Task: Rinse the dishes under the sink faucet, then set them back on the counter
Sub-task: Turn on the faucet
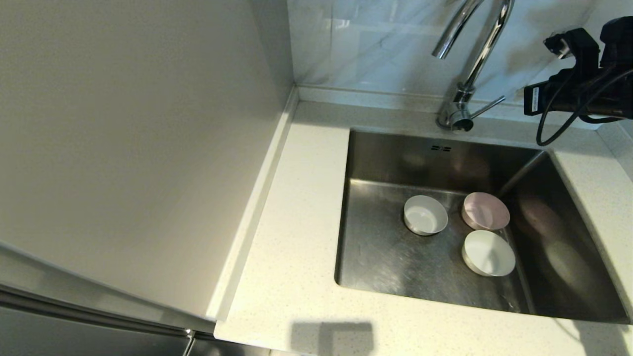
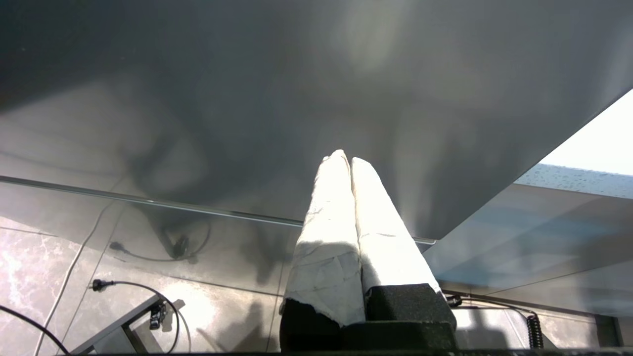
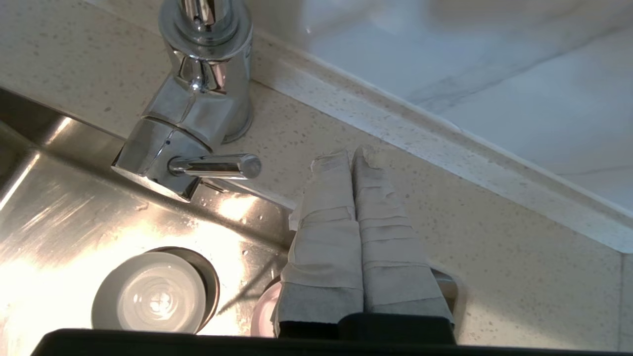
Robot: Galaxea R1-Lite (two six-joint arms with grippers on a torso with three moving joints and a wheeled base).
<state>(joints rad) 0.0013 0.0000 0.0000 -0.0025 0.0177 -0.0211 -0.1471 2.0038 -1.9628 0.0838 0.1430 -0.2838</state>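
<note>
Right hand (image 3: 352,157), taped fingers pressed together, above speckled off-white stone bench (image 3: 474,257), just beside thin side lever of chrome gooseneck faucet (image 3: 198,113). Below hand, in brushed steel sink (image 1: 390,257): white (image 1: 425,214), pale pink (image 1: 485,211), grey-white bowls (image 1: 488,252). Left hand (image 2: 350,163) pressed together, parked away.

We see three small round bowls sitting upright on the floor of the sink (image 1: 381,257), a deep square basin of brushed stainless steel with two small overflow slots in its back wall. The white bowl (image 1: 425,214) stands nearest the middle, apart from the others. The pale pink bowl (image 1: 485,211) sits beside the right wall, and the light grey-white bowl (image 1: 488,252) lies just in front of it, the two nearly touching. The chrome gooseneck faucet (image 1: 474,59) rises from the off-white speckled counter (image 1: 292,277) behind the basin, its thin straight lever pointing right. We see no water running.
</note>
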